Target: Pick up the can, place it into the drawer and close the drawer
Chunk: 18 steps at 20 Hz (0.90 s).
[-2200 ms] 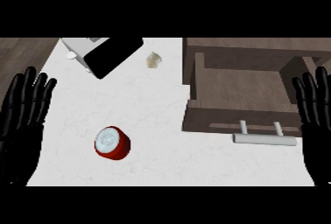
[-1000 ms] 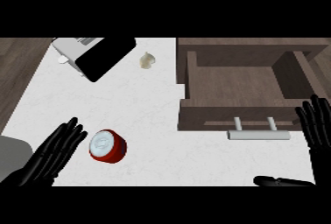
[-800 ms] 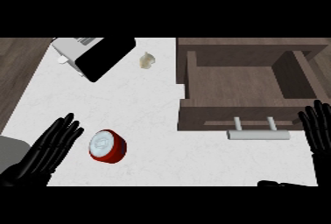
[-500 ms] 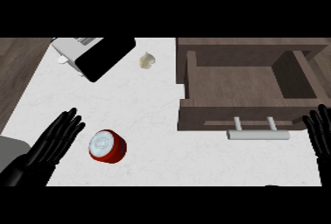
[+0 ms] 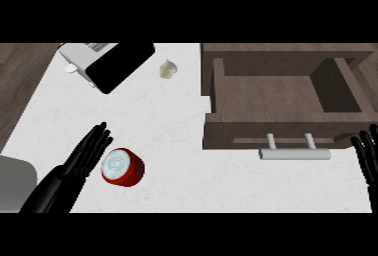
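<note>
Now left hand point(image 5: 78, 163) nearer can point(image 5: 122, 166), right hand point(image 5: 366, 156) lower

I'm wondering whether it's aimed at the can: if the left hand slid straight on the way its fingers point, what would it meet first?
Not the can, which lies beside the left hand, to its right. Ahead is bare counter; farther on the line probably grazes or just misses the black appliance.
</note>
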Available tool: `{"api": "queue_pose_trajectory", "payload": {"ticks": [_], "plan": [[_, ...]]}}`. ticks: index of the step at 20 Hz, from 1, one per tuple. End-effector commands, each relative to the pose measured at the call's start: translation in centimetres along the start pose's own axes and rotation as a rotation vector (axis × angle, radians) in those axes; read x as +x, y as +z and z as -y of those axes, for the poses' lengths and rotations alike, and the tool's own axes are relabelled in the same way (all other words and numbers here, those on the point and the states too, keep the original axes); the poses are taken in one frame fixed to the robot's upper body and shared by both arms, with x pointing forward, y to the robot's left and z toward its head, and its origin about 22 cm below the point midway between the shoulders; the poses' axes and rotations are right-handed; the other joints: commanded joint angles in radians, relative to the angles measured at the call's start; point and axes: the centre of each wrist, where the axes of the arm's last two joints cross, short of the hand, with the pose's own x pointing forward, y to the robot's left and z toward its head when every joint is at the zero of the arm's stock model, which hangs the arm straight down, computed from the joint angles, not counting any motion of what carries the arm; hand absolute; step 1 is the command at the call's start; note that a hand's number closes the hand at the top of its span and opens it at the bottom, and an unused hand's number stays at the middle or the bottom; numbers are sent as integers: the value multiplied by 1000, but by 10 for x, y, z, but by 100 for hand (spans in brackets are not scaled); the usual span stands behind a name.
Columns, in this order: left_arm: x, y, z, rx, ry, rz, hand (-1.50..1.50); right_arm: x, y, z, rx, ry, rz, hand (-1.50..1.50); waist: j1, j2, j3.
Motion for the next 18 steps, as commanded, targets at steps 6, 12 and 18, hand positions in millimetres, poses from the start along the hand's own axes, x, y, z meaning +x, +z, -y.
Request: {"api": "queue_pose_trajectory", "payload": {"ticks": [6, 12, 18], "plan": [[-44, -8, -2, 43, 1, -35, -150, -4, -19, -5, 0, 15, 7, -150, 3, 1, 0], [-55, -7, -14, 62, -17, -30, -150, -20, 1, 3, -1, -3, 1, -150, 1, 0, 0], [-81, -18, -29, 69, -22, -62, -150, -20, -2, -3, 12, 1, -5, -150, 0, 1, 0]]}}
